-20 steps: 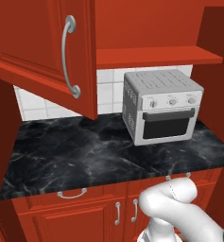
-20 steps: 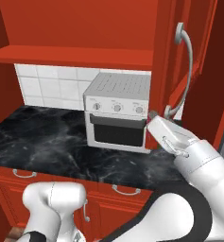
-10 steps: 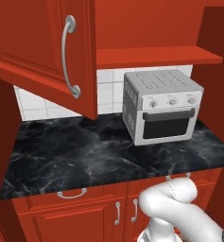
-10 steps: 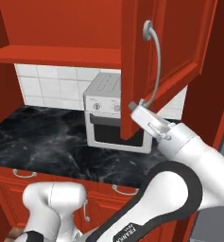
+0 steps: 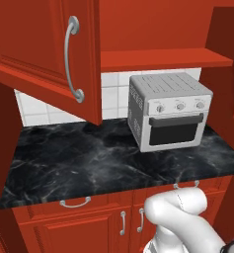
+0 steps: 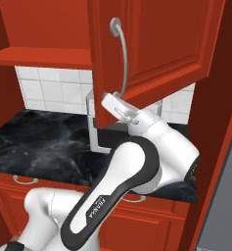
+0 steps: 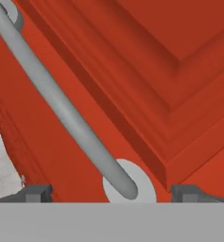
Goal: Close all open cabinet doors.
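The left cabinet door (image 5: 44,54) hangs open at the upper left, its long silver handle (image 5: 70,59) facing me. The right cabinet door (image 6: 156,44) stands part-way swung out over the counter. Its curved silver handle (image 6: 120,59) runs down to just above my gripper (image 6: 108,102). The gripper is open and sits against the door's lower edge by the handle's foot. In the hand view the handle (image 7: 61,104) crosses the red panel (image 7: 179,71) diagonally. The gripper (image 7: 112,194) has one fingertip on each side of the handle's lower mount and nothing is clamped.
A silver toaster oven (image 5: 170,111) stands at the right of the black marble counter (image 5: 89,163), under an open red shelf (image 5: 163,59). White tiles line the back wall. Red drawers and lower doors (image 5: 123,222) run below. A tall red side panel (image 6: 220,147) bounds the right.
In the right base view the right door has swung leftward, with my hand following at its lower edge. The left door and the oven have not moved.
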Available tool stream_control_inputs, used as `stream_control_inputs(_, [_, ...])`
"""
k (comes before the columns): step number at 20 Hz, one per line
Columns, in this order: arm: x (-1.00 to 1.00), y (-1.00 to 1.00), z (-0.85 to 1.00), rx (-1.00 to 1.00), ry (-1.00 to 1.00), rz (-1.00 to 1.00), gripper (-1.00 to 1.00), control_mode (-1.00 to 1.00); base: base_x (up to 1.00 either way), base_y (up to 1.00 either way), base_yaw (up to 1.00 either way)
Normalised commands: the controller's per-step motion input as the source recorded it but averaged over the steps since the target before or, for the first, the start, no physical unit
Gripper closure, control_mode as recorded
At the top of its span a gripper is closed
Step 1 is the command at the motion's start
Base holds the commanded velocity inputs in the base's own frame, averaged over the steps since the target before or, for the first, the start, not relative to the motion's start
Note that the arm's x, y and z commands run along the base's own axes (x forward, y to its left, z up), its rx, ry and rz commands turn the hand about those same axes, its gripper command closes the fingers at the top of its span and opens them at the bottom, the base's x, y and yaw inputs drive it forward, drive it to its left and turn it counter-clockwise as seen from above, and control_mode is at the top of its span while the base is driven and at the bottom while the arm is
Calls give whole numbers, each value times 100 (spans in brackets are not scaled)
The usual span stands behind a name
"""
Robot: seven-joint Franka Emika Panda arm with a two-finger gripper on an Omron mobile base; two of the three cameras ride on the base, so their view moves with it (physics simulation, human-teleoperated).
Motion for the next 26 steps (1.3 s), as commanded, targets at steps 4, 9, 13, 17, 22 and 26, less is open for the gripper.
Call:
stream_control_inputs(4, [55,83,4,0,0,-10,-100,-100,0,0,0])
stream_control_inputs(9, [61,81,9,0,0,-12,-100,-100,0,0,0])
stream_control_inputs(13, [64,78,12,0,0,-14,-100,-100,0,0,0])
stream_control_inputs(17, [67,65,14,0,0,-15,-100,-100,0,0,0])
stream_control_inputs(22, [66,51,20,0,5,-13,-100,-100,0,0,0])
stream_control_inputs(26, [68,37,22,0,8,-10,-100,-100,0,0,0])
